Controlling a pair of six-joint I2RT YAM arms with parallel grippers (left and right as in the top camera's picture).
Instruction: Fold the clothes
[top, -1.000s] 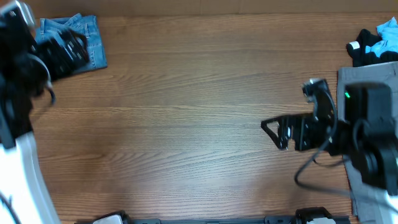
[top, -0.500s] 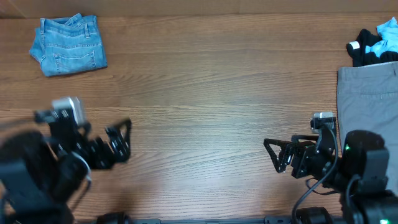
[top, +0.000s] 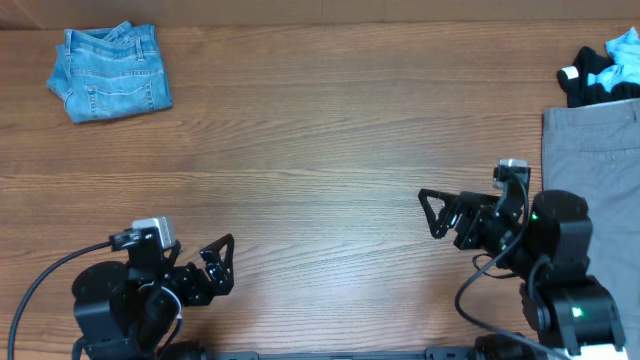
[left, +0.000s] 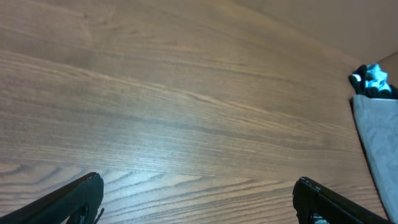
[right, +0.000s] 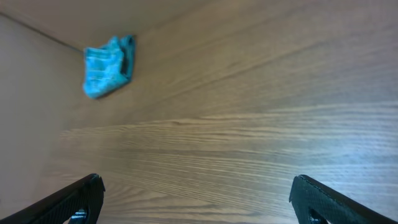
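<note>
Left fingers (top: 222, 248) further right, wooden table (top: 320, 150)

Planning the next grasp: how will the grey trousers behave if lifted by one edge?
The grey trousers lie flat and spread, so they are probably floppy and would likely drape from a single pinch. On the smooth wooden table, a push would probably bunch or slide them, not roll them.

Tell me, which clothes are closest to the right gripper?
The grey trousers at the right edge. The black and cyan pile lies farther off; the jeans are far across, top left.
</note>
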